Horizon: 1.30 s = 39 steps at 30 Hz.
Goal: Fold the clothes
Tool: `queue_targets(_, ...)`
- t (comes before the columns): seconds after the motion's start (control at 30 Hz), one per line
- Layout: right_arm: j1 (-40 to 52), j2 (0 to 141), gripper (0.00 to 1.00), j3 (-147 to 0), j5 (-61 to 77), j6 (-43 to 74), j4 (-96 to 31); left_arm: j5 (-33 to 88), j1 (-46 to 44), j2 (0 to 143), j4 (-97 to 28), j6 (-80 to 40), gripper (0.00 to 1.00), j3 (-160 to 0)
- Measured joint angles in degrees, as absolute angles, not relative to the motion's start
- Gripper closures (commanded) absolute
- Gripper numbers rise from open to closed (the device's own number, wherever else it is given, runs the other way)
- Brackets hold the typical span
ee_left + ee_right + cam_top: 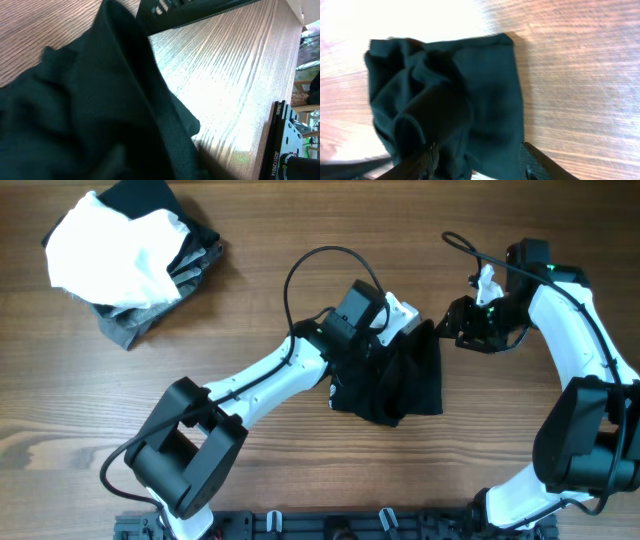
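— Item: black garment (392, 385)?
— Partly folded and rumpled, beneath the left gripper (392, 320), whose grip I cannot tell. The right gripper (479, 157) is partly open, empty, garment just ahead.
— Outstanding?
— Heap of clothes (130, 260), far left, unfolded.

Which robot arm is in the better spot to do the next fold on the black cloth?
Probably the left. The left gripper is right over the crumpled black cloth, at its top edge. The right gripper sits just beside the cloth, open.
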<state>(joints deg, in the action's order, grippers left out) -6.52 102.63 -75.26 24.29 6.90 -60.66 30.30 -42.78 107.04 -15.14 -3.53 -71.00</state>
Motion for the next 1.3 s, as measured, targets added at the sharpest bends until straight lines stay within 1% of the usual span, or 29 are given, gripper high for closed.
queue_targets(0.03,-6.52,102.63,0.42,-75.26,23.14,7.31,-61.52,30.30,-42.81,107.04,-15.18,-3.75,0.23,-71.00)
queue_targets(0.17,-7.68,102.61,0.44,-75.26,21.32,6.50,-66.76,30.33,-40.84,107.04,-17.28,-3.73,0.21,-71.00)
queue_targets(0.2,-7.88,102.52,0.48,-75.29,21.43,5.72,-68.12,30.30,-39.62,107.04,-18.15,-3.73,0.21,-71.02)
queue_targets(0.27,-7.62,102.28,0.58,-75.37,22.24,3.33,-72.82,30.33,-37.74,106.76,-20.36,-3.73,0.27,-71.02)
queue_targets(0.3,-7.25,102.13,0.60,-75.37,22.65,2.66,-73.25,30.28,-35.97,106.39,-20.62,-3.73,0.28,-71.02)
queue_targets(0.33,-6.63,102.02,0.61,-75.37,23.20,2.09,-73.28,30.28,-34.63,106.02,-20.64,-3.75,0.31,-71.02)
queue_targets(0.4,-4.95,101.84,0.61,-74.52,23.99,1.83,-71.85,30.26,-32.58,105.49,-21.02,-3.70,0.32,-71.05)
queue_targets(0.53,-0.89,101.62,0.60,-69.89,25.65,3.36,-63.77,29.10,-30.83,105.32,-24.21,-3.68,0.31,-71.05)
queue_targets(0.57,-0.16,101.60,0.71,-68.73,25.96,3.79,-61.95,28.29,-30.79,105.32,-25.52,-3.73,0.31,-71.07)
queue_targets(0.6,0.49,101.60,0.90,-67.68,26.17,4.05,-60.80,27.07,-30.79,105.32,-27.07,-3.70,0.31,-71.07)
queue_targets(0.63,0.93,101.60,0.96,-67.05,26.37,4.36,-59.61,26.20,-30.79,105.32,-28.05,-3.68,0.31,-71.07)
queue_targets(0.73,1.32,101.58,0.96,-66.85,24.69,6.07,-56.36,24.86,-30.79,105.32,-28.73,-3.70,0.31,-71.00)
queue_targets(0.83,-0.80,101.54,0.96,-73.12,17.32,7.55,-60.18,24.34,-30.96,105.32,-28.75,-3.70,0.31,-70.57)
queue_targets(0.97,-2.74,100.27,0.96,-82.04,13.61,7.68,-60.99,23.97,-31.88,105.32,-28.71,-3.70,0.23,-70.02)
queue_targets(1.1,-2.72,99.77,0.93,-82.54,12.10,7.68,-60.84,23.83,-33.04,105.32,-28.32,-3.70,0.23,-69.95)
queue_targets(1.13,-2.72,99.77,0.67,-82.54,11.46,7.68,-60.93,23.83,-33.41,105.32,-28.29,-3.70,0.22,-69.95)
queue_targets(1.17,-2.72,99.77,0.27,-82.54,11.03,7.70,-61.63,23.83,-33.63,105.32,-28.29,-3.70,0.23,-69.95)
queue_targets(1.2,-2.72,99.77,0.19,-82.54,9.93,8.25,-63.16,23.83,-33.78,105.32,-28.29,-3.70,0.23,-69.95)
queue_targets(1.23,-2.74,99.77,0.19,-82.63,8.14,9.72,-64.77,23.83,-33.82,105.32,-28.32,-3.70,0.22,-69.95)
queue_targets(1.3,-2.85,99.77,0.29,-82.61,4.58,12.05,-67.88,23.81,-33.82,105.32,-28.29,-3.70,0.23,-69.93)
